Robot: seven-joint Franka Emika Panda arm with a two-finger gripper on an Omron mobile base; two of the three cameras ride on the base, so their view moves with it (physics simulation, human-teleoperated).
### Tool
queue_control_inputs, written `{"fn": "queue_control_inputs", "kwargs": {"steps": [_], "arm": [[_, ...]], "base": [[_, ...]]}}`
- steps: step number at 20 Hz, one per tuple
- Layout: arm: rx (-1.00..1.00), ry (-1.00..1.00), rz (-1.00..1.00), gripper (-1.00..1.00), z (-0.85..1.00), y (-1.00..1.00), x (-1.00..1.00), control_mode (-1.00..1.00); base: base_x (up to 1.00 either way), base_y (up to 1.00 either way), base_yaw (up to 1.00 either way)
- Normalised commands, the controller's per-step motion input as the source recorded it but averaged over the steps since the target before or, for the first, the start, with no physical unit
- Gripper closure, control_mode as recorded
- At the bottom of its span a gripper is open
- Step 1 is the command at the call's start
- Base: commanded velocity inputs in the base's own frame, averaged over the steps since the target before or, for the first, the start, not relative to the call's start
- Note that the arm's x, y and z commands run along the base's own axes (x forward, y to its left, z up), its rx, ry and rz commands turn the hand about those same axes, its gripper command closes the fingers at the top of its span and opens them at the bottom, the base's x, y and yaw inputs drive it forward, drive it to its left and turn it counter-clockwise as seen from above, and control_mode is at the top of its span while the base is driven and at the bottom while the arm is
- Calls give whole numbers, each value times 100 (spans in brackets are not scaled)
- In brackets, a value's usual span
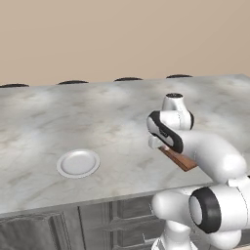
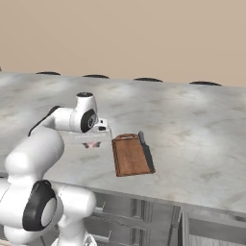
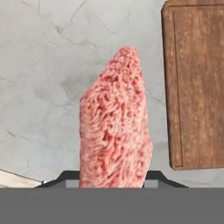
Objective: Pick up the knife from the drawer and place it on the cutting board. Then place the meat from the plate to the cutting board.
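Note:
My gripper (image 2: 92, 140) is shut on the meat (image 3: 116, 122), a pinkish-red slab held above the marble counter. In the right base view the meat (image 2: 91, 144) hangs just left of the cutting board (image 2: 129, 157), a reddish-brown wooden board near the counter's front edge. In the hand view the cutting board (image 3: 197, 87) lies to the right of the meat. The knife (image 2: 146, 152) rests along the board's right side, dark blade and black handle. The white plate (image 1: 78, 163) sits bare on the counter to the left. I cannot pick out the drawer among the cabinet fronts below.
The grey marble counter (image 1: 97, 117) stretches wide behind and beside the board. Dark grey cabinet fronts (image 1: 112, 219) run under its front edge. Dark round shapes (image 2: 146, 79) line the far edge against the beige wall.

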Motion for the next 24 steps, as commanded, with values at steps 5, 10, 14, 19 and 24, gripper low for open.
{"fn": "queue_control_inputs", "kwargs": {"steps": [5,10,14,19,24], "arm": [[-1,0,-1,100,0,-76,0,-100],[0,0,10,100,0,-71,0,-100],[2,0,12,100,0,-58,9,-100],[6,0,12,100,0,-47,24,-100],[10,0,10,100,-8,-7,21,-100]], "base": [[0,0,0],[0,0,0],[0,0,0],[0,0,0],[0,0,0]]}}
